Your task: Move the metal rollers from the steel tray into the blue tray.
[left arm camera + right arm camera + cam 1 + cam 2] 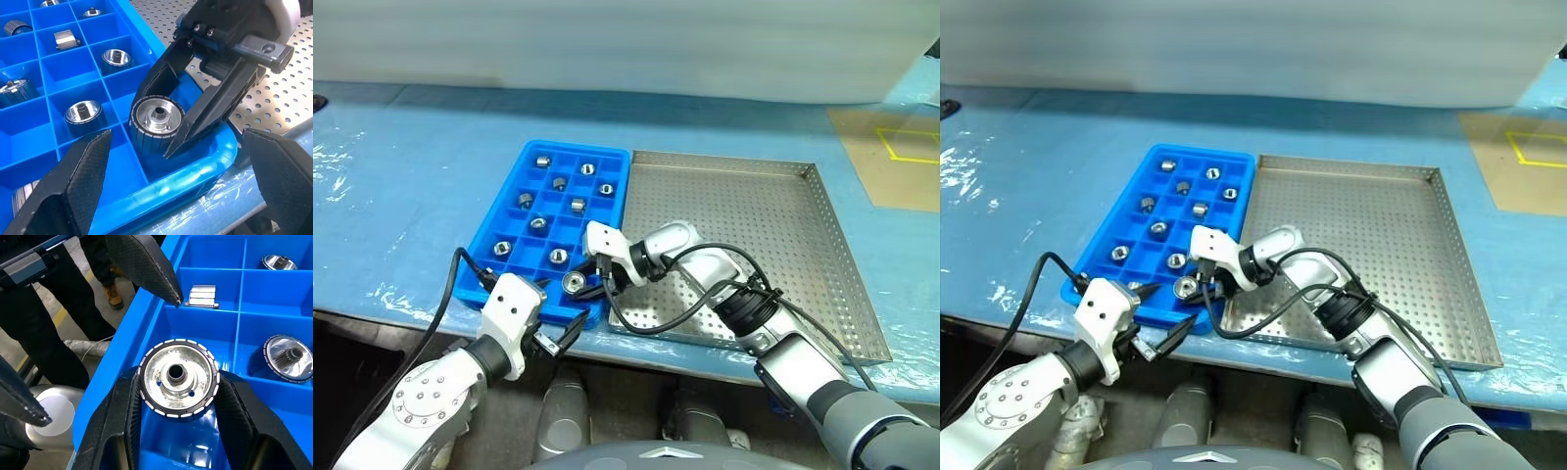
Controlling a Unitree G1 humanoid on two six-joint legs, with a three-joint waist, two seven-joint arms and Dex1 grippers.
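- Left gripper sits lowest in the left eye view, at lower centre-left, fingers spread wide with nothing between them, hanging just off the near rim of the blue tray.
- Right gripper reaches in from the right, and between its black fingers there's a metal roller, flanked on both sides, over the tray's near corner cell.
- That held roller shows its flat face with a dark centre hole; whether the fingers press it or merely bracket it, I cannot tell.
- More metal rollers lie scattered through the tray's cells in the upper-left half of the left eye view, one to a cell, some upright, some on their sides.
- Steel tray sits right of the blue tray, the two touching along their long edges; its visible floor holds no rollers.
- Part of the steel tray's near-left corner is covered by the right arm and its black cable.
- Part of the bottom of the held roller's cell is hidden under the roller itself.
- Textures: the roller has a ribbed dark band round a bright machined face; the blue tray is glossy plastic with thin grid walls; the steel tray is perforated sheet with low rims; the table wears crinkled blue film.
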